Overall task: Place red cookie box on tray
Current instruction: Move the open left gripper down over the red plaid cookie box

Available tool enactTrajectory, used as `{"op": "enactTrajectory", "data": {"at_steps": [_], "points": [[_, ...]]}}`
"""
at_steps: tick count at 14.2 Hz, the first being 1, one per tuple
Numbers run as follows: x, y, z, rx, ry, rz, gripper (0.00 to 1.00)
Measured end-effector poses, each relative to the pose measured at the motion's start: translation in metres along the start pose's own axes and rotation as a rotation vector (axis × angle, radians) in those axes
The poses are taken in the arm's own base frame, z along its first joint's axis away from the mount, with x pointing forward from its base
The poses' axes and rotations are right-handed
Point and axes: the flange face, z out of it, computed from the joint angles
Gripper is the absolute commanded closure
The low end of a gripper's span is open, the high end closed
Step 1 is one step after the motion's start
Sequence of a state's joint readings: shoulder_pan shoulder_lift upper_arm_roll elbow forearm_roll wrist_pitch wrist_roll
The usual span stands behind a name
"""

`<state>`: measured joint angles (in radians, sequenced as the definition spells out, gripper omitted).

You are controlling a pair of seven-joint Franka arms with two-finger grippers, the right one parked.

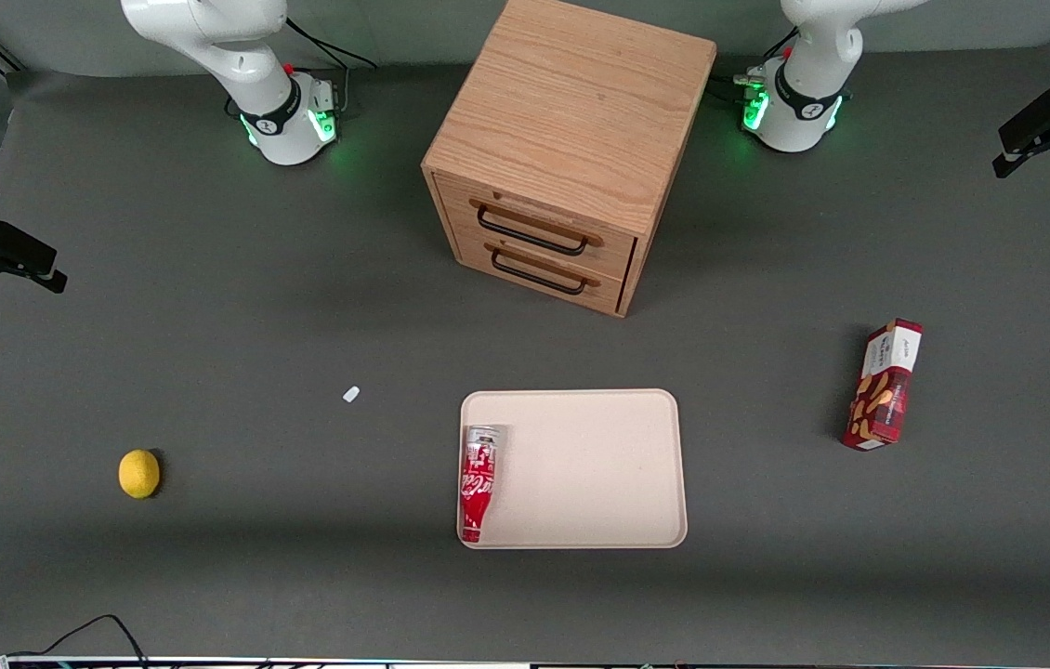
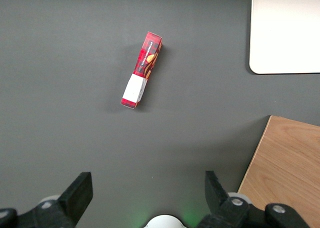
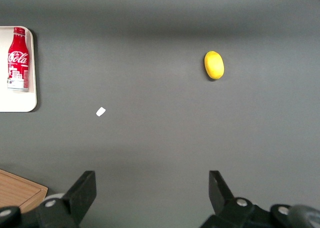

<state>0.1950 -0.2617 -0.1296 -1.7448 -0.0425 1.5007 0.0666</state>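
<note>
The red cookie box (image 1: 883, 386) lies flat on the grey table toward the working arm's end, apart from the tray. In the left wrist view the red cookie box (image 2: 142, 70) shows its white end panel and cookie pictures. The cream tray (image 1: 599, 465) sits in front of the drawer cabinet, nearer the front camera; the wrist view catches one corner of the tray (image 2: 285, 28). My left gripper (image 2: 147, 188) hangs open high above the table, with bare table between its fingers and the box well clear of them. It is at the right edge of the front view.
A red Coca-Cola bottle (image 1: 479, 483) lies on the tray along its edge toward the parked arm. A wooden two-drawer cabinet (image 1: 571, 139) stands mid-table. A lemon (image 1: 138, 474) and a small white scrap (image 1: 351, 394) lie toward the parked arm's end.
</note>
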Motion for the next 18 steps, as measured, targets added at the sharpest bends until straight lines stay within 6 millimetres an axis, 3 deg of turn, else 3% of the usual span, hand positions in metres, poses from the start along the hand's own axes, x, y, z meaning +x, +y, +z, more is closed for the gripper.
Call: {"op": "enactTrajectory", "data": {"at_steps": [5, 8, 13, 18], "points": [[0.001, 0.000, 0.002, 0.000, -0.004, 0.002, 0.00], [0.011, -0.001, 0.017, -0.006, -0.034, 0.050, 0.00], [0.054, -0.012, 0.085, -0.002, -0.126, 0.113, 0.00], [0.087, -0.030, 0.164, 0.028, -0.087, 0.123, 0.00]]}}
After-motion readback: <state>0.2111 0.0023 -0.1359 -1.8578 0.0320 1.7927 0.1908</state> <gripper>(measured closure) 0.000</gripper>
